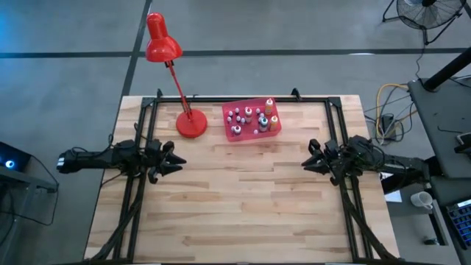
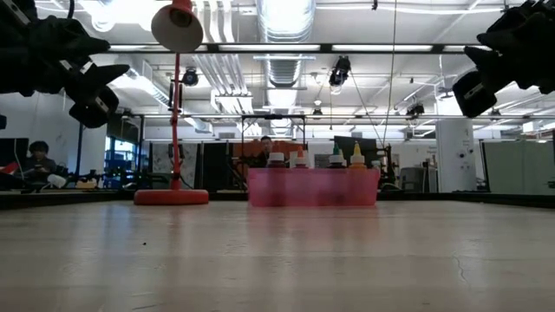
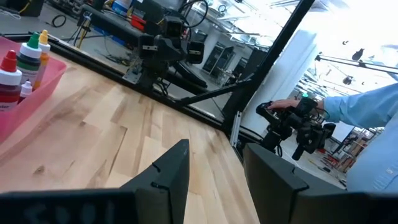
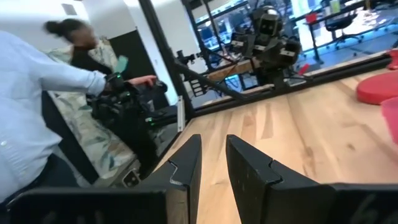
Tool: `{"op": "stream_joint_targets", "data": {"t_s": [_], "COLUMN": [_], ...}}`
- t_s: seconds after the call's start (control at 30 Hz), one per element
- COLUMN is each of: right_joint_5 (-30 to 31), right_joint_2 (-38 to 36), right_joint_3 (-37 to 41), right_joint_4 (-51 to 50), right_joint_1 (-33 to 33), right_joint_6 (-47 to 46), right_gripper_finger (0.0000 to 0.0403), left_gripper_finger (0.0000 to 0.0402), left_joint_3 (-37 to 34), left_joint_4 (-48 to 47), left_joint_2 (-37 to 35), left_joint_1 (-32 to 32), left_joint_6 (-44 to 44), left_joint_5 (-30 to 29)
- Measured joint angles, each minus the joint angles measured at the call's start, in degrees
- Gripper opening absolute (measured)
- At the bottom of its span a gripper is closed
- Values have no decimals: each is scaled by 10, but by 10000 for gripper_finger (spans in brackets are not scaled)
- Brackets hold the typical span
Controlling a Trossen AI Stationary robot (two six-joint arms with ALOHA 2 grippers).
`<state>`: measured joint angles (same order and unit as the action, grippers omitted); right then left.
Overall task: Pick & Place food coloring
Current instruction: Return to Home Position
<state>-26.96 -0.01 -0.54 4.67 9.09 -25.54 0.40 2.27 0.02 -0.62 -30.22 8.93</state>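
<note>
The food coloring bottles (image 1: 252, 118) all stand upright in the pink tray (image 1: 250, 138), packed close together, their pointed caps poking above its wall. The tray sits on the table (image 1: 243, 213) near the middle of the far edge. The round base of the red lamp (image 1: 190, 124) is just beside it, on the side toward the left edge.

My left gripper (image 1: 176, 160) hangs above the table near the left edge, about halfway along it, well apart from the tray. Its fingers (image 3: 174, 174) are parted with a clear gap and hold nothing. My right gripper (image 1: 305, 161) hangs opposite it near the right edge. Its fingers (image 4: 186, 168) are only narrowly apart, also empty.

Beyond the table a person in a pale blue sleeve (image 3: 367, 106) grips a dark handle.
</note>
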Motion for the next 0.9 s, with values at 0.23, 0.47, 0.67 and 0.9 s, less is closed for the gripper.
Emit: {"op": "stream_joint_targets", "data": {"t_s": [0.23, 0.47, 0.67, 0.9], "right_joint_5": [0, 0, 0, 0], "right_joint_2": [0, 0, 0, 0], "right_joint_3": [0, 0, 0, 0], "right_joint_4": [0, 0, 0, 0], "right_joint_1": [-27, -27, -27, -27], "right_joint_6": [0, 0, 0, 0], "right_gripper_finger": [68, 68, 68, 68], "left_gripper_finger": [124, 124, 124, 124], "left_joint_3": [0, 0, 0, 0], "left_joint_4": [0, 0, -1, -1], "left_joint_2": [0, 15, 18, 18], "left_joint_1": [-1, -1, -1, -1], "left_joint_6": [0, 0, 0, 0], "left_joint_5": [0, 0, 0, 0]}}
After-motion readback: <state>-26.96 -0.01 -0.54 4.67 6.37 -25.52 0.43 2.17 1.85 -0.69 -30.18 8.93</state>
